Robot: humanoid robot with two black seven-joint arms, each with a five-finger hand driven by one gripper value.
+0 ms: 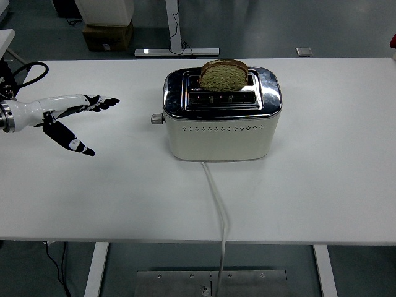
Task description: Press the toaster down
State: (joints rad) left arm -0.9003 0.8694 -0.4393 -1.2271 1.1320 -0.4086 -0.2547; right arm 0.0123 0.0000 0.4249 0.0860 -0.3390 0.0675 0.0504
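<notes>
Toaster (221,114) sits mid-bench with bread (224,75) standing high in its slot, lever (157,119) unpressed. Left hand (62,114), fingers spread wide and empty, hovers well left, so the approach is in hand; next it must reach the lever and push down.

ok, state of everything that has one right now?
toaster: upright on the table, cord trailing off the near edge
lever: up, not pressed
bread slice: standing up out of the rear slot
front slot: empty
left hand: open, fingers extended toward the lever, clear of the toaster
</notes>
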